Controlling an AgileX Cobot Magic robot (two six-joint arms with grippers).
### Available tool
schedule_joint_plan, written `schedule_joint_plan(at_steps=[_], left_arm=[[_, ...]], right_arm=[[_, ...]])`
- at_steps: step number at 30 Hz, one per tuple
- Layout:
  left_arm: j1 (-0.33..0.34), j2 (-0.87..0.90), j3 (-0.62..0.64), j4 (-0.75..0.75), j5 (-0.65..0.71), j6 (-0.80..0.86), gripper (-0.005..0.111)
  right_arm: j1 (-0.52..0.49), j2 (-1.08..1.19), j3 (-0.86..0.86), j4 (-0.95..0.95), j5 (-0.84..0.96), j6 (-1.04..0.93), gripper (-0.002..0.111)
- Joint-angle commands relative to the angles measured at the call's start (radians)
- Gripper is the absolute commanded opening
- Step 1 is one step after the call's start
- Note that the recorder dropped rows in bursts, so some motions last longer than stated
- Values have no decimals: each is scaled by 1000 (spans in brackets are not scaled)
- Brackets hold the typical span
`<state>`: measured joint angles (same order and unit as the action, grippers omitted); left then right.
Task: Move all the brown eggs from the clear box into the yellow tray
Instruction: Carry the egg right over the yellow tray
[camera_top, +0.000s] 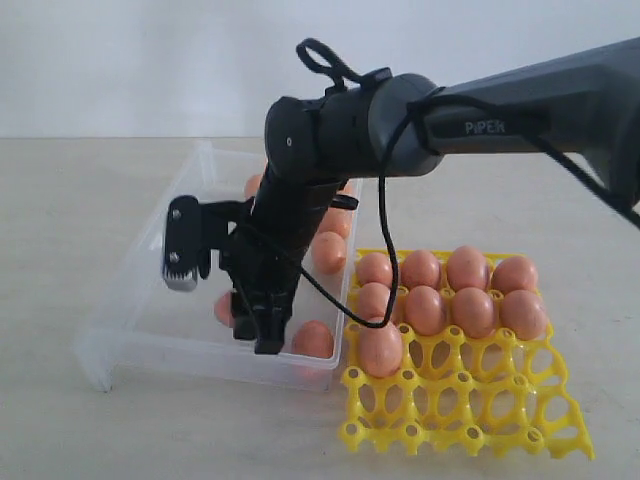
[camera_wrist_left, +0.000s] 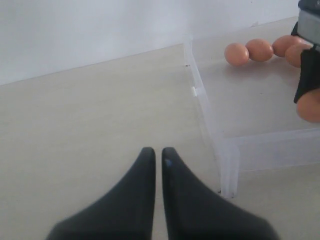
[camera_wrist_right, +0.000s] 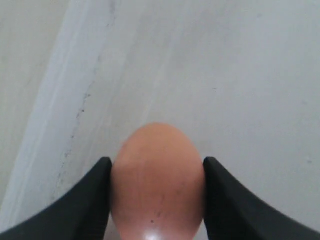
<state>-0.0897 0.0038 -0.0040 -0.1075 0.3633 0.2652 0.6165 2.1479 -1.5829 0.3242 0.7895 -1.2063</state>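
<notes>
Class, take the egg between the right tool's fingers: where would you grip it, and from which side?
I'd grip the brown egg across its rounded middle, one finger on each long side, coming from above: it lies on the clear box floor.

A plain white wall (camera_top: 120, 60) rises behind a pale beige tabletop (camera_top: 60, 200).

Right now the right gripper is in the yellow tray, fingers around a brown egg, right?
Not quite: the right gripper is down in the clear box, not the yellow tray, as the exterior view shows. Its fingers are either side of a brown egg.
</notes>
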Motion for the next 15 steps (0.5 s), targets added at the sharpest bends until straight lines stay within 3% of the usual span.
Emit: schedule_joint_plan(at_steps=[1,3,6,15], left_arm=[[4,-4,4,0,-4,-11,4],[4,-4,4,0,-4,-11,4],[4,-4,4,0,-4,-11,4],[4,-4,4,0,-4,-11,4]], right_arm=[[-25,-102,2,43,-45,221,0],[-41,-151,26,84,-95,324,0],[-61,-247,147,171,-313,445,0],[-61,-537,825,284,-1420,633,0]])
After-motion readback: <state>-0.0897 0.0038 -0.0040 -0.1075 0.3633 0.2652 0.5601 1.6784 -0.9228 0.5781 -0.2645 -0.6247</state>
